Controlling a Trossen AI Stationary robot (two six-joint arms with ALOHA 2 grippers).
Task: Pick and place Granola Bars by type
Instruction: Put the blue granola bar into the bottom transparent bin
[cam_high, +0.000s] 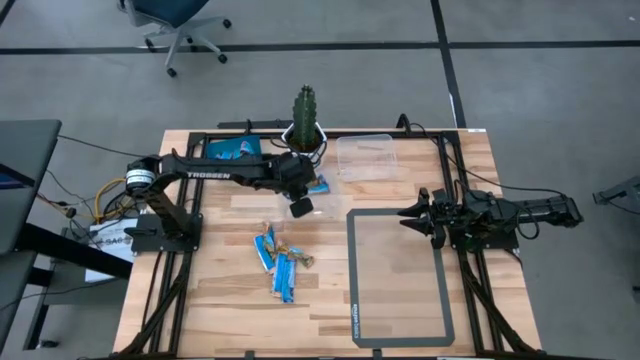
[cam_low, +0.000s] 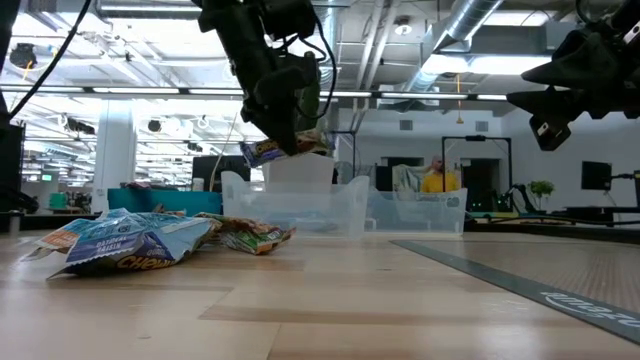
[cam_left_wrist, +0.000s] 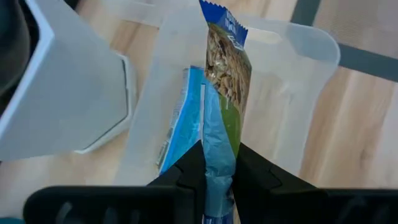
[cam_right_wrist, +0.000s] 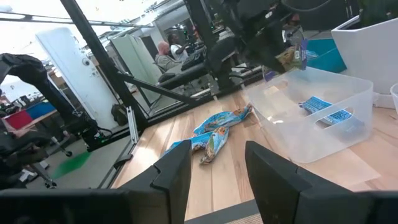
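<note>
Dark-blue granola bar (cam_left_wrist: 225, 81) dangles pinched by its wrapper tail in the left gripper (cam_left_wrist: 217, 180) above the clear container (cam_right_wrist: 314, 118) near the table's far edge, so releasing crooked could drape it over the rim, while the right gripper (cam_right_wrist: 217, 165) waits part-open, empty.

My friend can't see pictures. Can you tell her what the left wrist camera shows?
The left gripper pinches a granola bar with its fingers, holding it over a clear container. A light blue bar already lies inside.
</note>
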